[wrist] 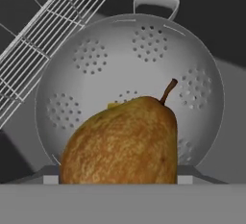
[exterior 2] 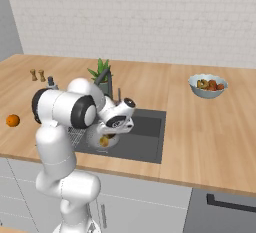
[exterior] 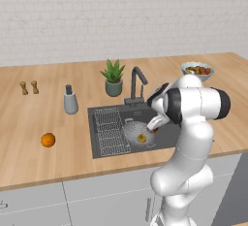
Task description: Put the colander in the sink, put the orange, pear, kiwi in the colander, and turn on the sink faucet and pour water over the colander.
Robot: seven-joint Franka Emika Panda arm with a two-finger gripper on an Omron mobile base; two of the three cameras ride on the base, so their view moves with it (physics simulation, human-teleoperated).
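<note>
One orange (exterior: 48,140) on counter in base views; pear's (wrist: 122,141) stem in hand view

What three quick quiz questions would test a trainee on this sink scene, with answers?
1. True or false: the colander sits in the sink.
2. Which fruit is between the gripper fingers: A orange, B pear, C kiwi?
3. Where does the orange lie?
Key: 1 true. 2 B, the pear, over the colander. 3 on the counter, left of the sink.
</note>
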